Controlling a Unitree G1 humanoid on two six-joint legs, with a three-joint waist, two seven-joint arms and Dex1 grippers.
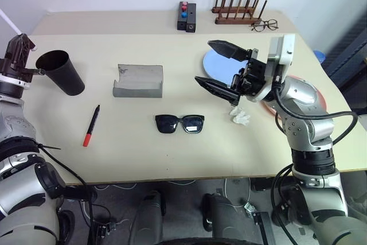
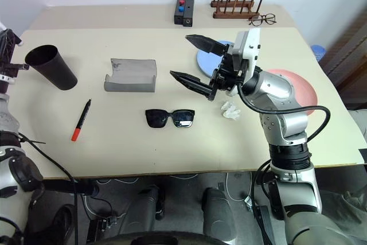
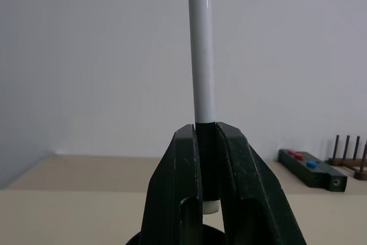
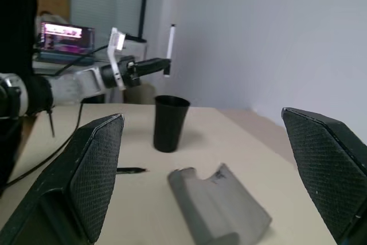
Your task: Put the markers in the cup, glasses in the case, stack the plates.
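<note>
My left gripper (image 1: pixel 22 41) is at the far left edge of the table, shut on a slim white marker (image 3: pixel 202 44) that points upward, just left of and above the black cup (image 1: pixel 60 72). The cup stands upright. A black marker with a red end (image 1: pixel 92 124) lies on the table in front of the cup. The grey case (image 1: pixel 139 80) lies open behind the black sunglasses (image 1: pixel 179 123). My right gripper (image 1: pixel 203 61) hangs wide open and empty above the table, in front of the light blue plate (image 1: pixel 215 64). The salmon pink plate (image 2: pixel 298 87) lies partly behind my right arm.
A crumpled white tissue (image 1: pixel 239 116) lies below my right gripper. At the back stand a black box with coloured buttons (image 1: pixel 186 16), a wooden peg rack (image 1: pixel 235 10) and thin-framed spectacles (image 1: pixel 264 25). The wooden table (image 1: pixel 143 159) has bare room along its front.
</note>
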